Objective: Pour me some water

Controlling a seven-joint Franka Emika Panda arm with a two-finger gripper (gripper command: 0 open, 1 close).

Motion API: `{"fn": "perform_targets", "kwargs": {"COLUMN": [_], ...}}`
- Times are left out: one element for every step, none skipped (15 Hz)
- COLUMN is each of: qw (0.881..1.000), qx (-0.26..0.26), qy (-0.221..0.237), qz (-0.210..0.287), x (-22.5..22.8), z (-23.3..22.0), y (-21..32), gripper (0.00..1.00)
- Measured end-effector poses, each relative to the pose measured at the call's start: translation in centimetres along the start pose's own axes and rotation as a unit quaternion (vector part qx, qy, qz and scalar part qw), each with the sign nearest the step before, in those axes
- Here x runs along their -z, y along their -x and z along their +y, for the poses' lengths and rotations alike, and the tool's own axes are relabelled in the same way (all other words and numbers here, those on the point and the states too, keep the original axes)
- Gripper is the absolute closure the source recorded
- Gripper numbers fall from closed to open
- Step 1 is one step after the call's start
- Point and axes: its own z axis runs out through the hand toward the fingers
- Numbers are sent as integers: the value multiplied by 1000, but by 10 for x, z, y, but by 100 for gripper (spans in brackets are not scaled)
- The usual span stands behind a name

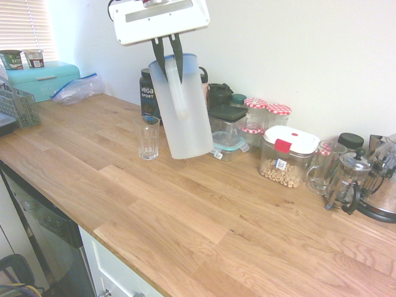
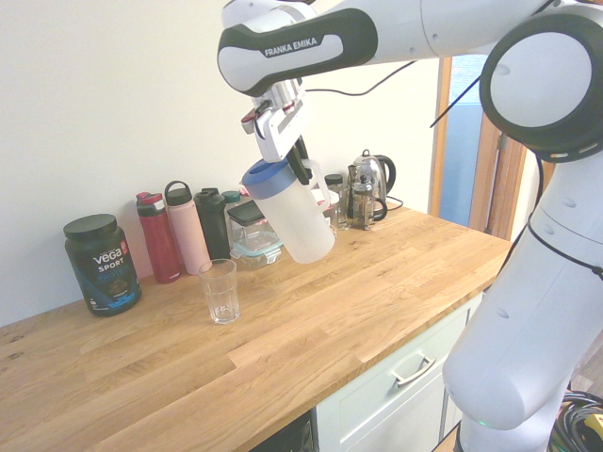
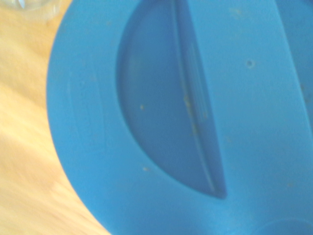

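A frosted plastic pitcher [image 1: 185, 117] with a blue lid [image 3: 171, 117] hangs in the air above the wooden counter [image 1: 204, 210], tilted with its top leaning toward the glass. My gripper [image 1: 168, 46] is shut on the top of its handle, the dark fingers [image 2: 300, 160] coming down from above. An empty clear glass [image 1: 148, 137] stands upright on the counter just beside and below the pitcher [image 2: 294, 217]. From the other side, the glass [image 2: 220, 291] sits lower left of the pitcher's lid. In the wrist view, the lid fills the picture and the glass rim [image 3: 34, 7] shows in a corner.
Along the wall stand a black protein tub [image 2: 102, 264], three bottles [image 2: 188, 226], food containers [image 1: 289, 154], red-lidded jars [image 1: 266, 114], a French press [image 1: 349, 179] and a kettle [image 2: 370, 184]. A teal bread bin [image 1: 43, 77] and a dish rack [image 1: 15, 105] stand further along.
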Motion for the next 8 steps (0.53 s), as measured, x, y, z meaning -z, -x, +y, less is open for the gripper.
{"fn": "perform_targets", "kwargs": {"qw": [1000, 998, 996, 993, 990, 986, 982, 977], "qx": [-24, -47, -71, -95, -118, -139, -161, -183], "qy": [-19, -35, -51, -65, -79, -91, -102, -111], "qz": [-7, -12, -15, -15, -12, -7, 0, 9], "x": [-11, -21, -29, -35, -39, -43, -46, -50], "z": [8, 15, 22, 28, 34, 40, 47, 55], "y": [0, 1, 2, 4, 6, 8, 9, 11], "gripper": [100, 100, 100, 100, 100, 100, 100, 100]}}
